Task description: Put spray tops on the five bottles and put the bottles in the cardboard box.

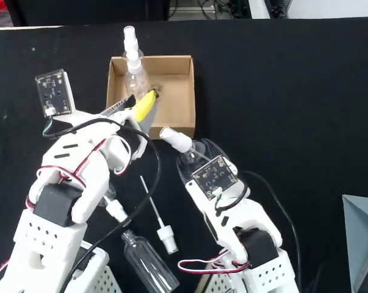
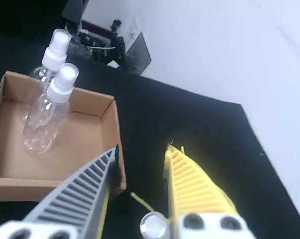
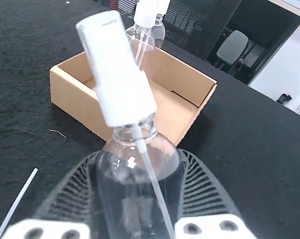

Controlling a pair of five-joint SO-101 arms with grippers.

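Note:
The cardboard box (image 1: pixel 174 91) sits at the back of the table with two capped clear bottles (image 1: pixel 135 68) in its left part. My left gripper (image 1: pixel 135 102) hovers open over the box's front left corner, its grey and yellow fingers holding nothing. The left wrist view has this gripper (image 2: pixel 142 152) before the box (image 2: pixel 90 129) and both bottles (image 2: pixel 43 124). My right gripper (image 1: pixel 196 155) is shut on a clear bottle (image 3: pixel 135 184) with a white spray top (image 1: pixel 176 140) fitted, just in front of the box's right corner (image 3: pixel 140 99). That spray top (image 3: pixel 117 74) points toward the box.
On the black table between the arms lie a loose spray top with its long tube (image 1: pixel 162 229) and an uncapped clear bottle (image 1: pixel 150 265). Another white spray top (image 1: pixel 116 210) peeks out from under the left arm. A grey object (image 1: pixel 360 238) stands at the right edge.

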